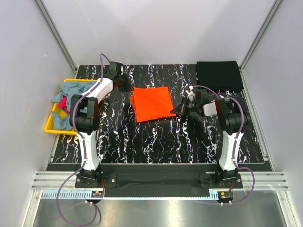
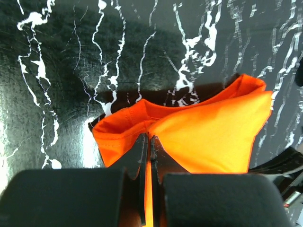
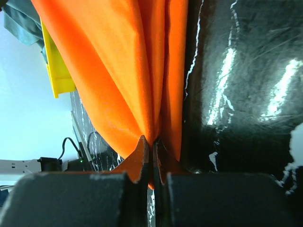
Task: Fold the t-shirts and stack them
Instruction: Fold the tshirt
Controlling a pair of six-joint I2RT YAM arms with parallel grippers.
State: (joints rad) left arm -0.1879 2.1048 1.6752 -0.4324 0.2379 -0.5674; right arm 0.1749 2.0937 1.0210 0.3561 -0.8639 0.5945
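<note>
The bright orange t-shirt (image 1: 151, 104) is folded into a rough square and held just above the middle of the table. My left gripper (image 1: 127, 85) is shut on its far left corner; the left wrist view shows orange cloth (image 2: 208, 137) pinched between the jaws. My right gripper (image 1: 179, 109) is shut on its right edge, with the orange cloth (image 3: 123, 71) hanging from the jaws in the right wrist view. A folded black t-shirt (image 1: 219, 74) lies at the far right corner. Grey-blue and magenta shirts (image 1: 64, 101) lie bunched in the bin.
A yellow plastic bin (image 1: 49, 125) stands at the table's left edge; it also shows in the right wrist view (image 3: 57, 71). White walls close in the table on three sides. The black marbled table (image 1: 156, 142) stretches in front of the shirt.
</note>
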